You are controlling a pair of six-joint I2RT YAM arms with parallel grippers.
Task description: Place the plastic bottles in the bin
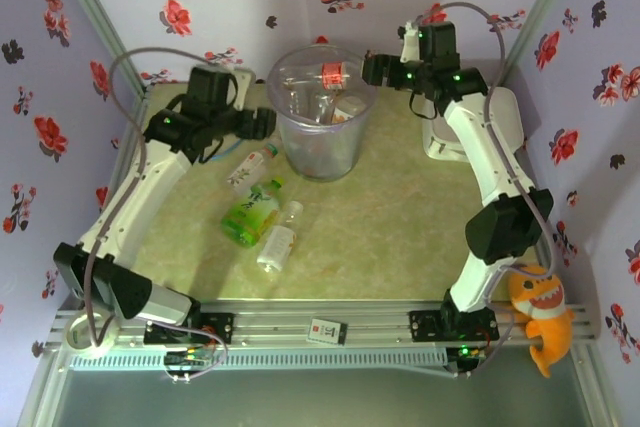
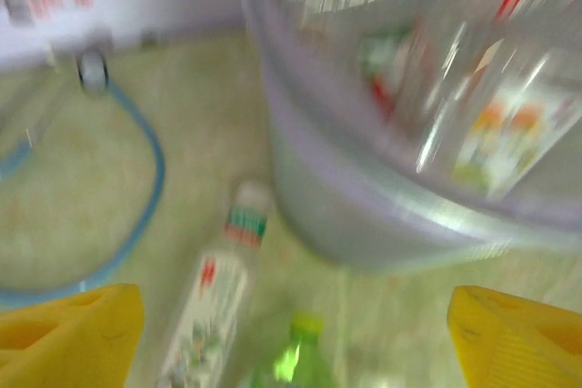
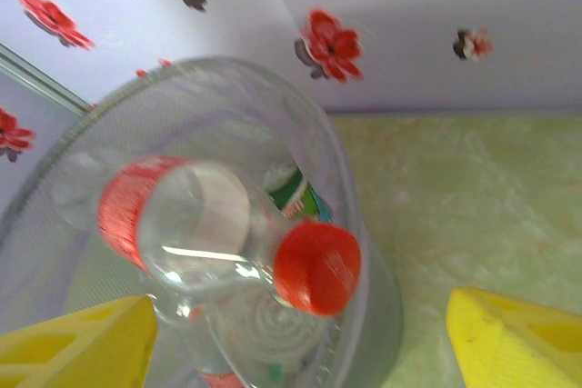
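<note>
The right hand (image 3: 300,302) hangs over the tall round translucent grey plastic bin (image 1: 300,152), spread wide and gripping nothing. Just below it, a clear plastic bottle with a red cap and red label (image 3: 195,224) sits within the bin's rim, above other bottles. The left hand (image 2: 296,293), equally wide and empty, is low beside the bin's left wall. Near it on the pale green bench (image 1: 400,227) lie a white-labelled bottle (image 1: 250,167), a bright green bottle (image 1: 252,212) and a small clear bottle (image 1: 280,239)

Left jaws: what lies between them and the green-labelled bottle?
A white-labelled bottle lying on the table, between the left jaws and the green-labelled bottle; the top view shows it.
</note>
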